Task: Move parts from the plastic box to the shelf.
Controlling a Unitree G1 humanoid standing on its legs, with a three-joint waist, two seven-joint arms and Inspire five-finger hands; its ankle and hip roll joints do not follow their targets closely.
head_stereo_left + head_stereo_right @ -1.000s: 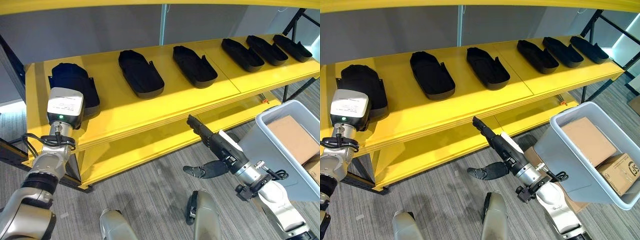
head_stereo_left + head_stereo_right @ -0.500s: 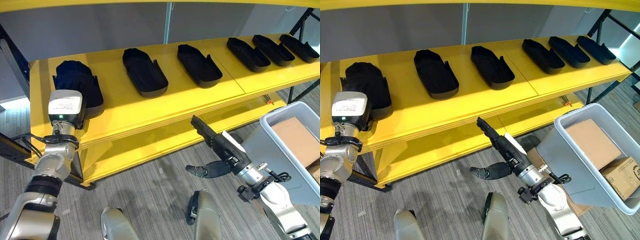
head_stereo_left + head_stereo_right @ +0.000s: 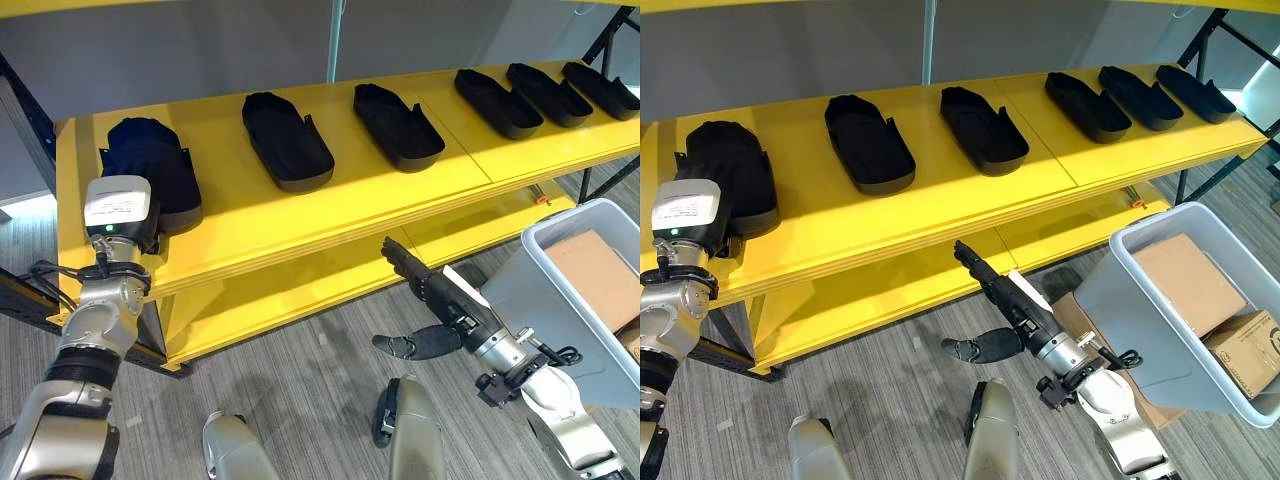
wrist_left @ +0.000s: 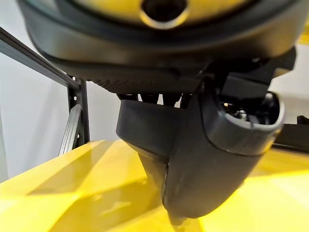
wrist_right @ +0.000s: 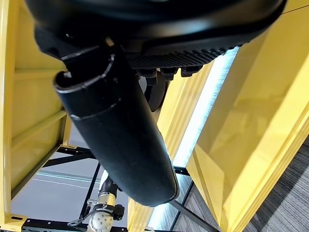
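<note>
The left hand is still right at the leftmost part, now lying on the shelf; its state cannot be told. The right hand is held empty, fingers straight.

Six parts sit in a row along the shelf across the upper frame: one part at far left, two parts toward the centre, and three close together at upper right. The left hand sits at the shelf's left end, just in front of the leftmost part, with the left arm rising from the lower left. The right hand reaches in from the lower right, in front of the shelf's lower level, and the plastic box stands at the right edge with two cartons inside.
</note>
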